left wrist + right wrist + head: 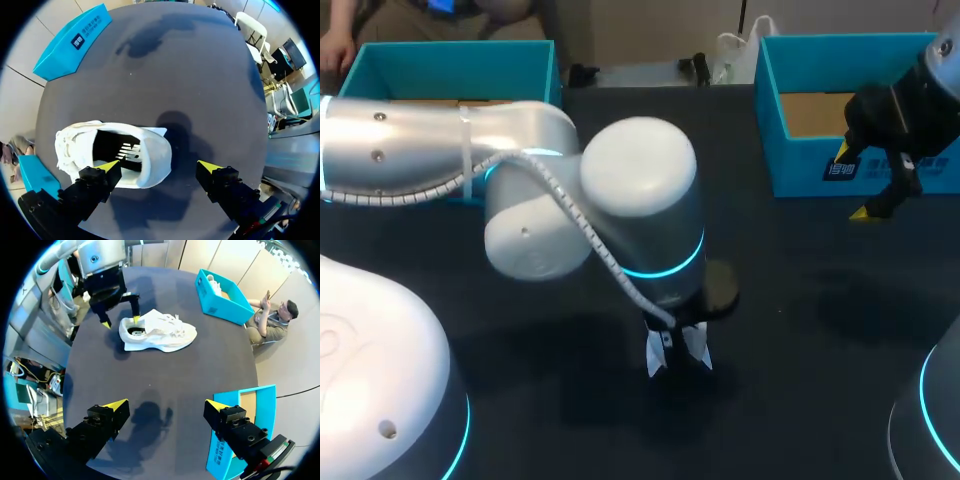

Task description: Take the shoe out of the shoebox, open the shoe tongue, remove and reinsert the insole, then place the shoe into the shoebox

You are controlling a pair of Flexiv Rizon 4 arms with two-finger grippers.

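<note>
A white shoe [157, 332] stands on the dark table, its opening [117, 150] facing up and a printed insole visible inside. My left gripper [160, 166] hangs open over the heel. One yellow tip is above the shoe's opening and the other is out beside the heel; neither touches it. In the head view my left arm [640, 190] hides most of the shoe [698, 350]. My right gripper [166, 405] is open and empty, well away from the shoe, next to the teal shoebox [245, 430]. In the head view the right gripper [855, 185] is at that shoebox's [840, 110] front wall.
A second teal box [450, 70] stands at the back left, with something white inside [214, 285]. Bare dark tabletop [165, 375] lies between the shoe and my right gripper.
</note>
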